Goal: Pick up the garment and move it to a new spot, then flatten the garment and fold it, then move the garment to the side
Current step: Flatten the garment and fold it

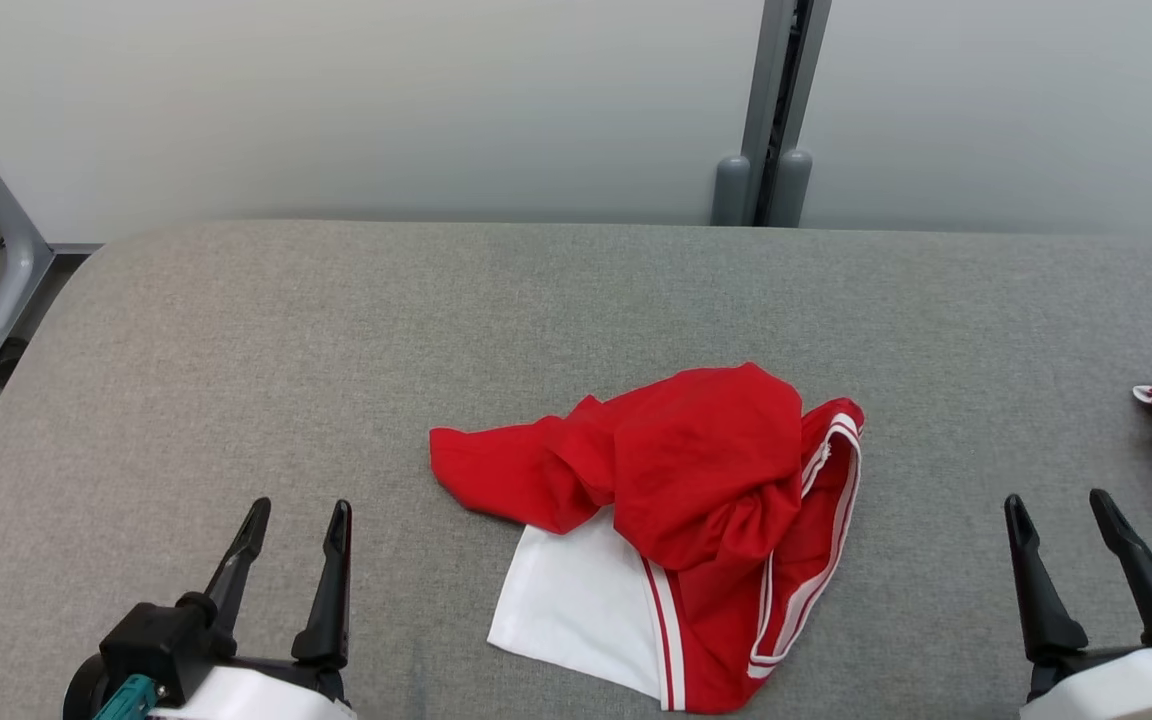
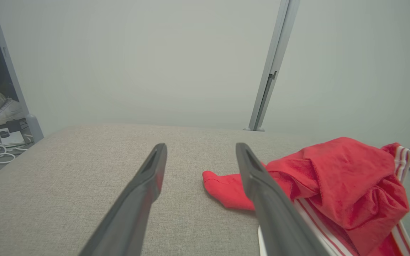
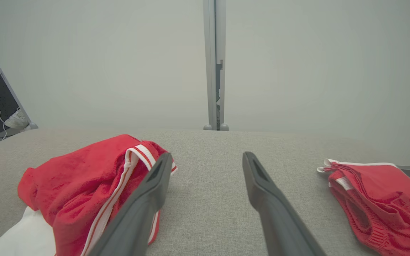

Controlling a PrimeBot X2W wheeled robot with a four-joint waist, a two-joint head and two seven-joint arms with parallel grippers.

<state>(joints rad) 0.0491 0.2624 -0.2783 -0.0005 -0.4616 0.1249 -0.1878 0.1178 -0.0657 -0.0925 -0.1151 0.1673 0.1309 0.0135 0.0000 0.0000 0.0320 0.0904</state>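
Head view: your crumpled red-and-white garment (image 1: 696,500) lies on the woven grey counter (image 1: 336,330), striped trim running toward its near edge; left tool (image 1: 299,507) and right tool (image 1: 1056,498) gape empty.

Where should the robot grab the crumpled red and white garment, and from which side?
Likely the red flap sticking out of the red and white garment toward the left gripper. It lies thin and free on the table, so come in low from the left.
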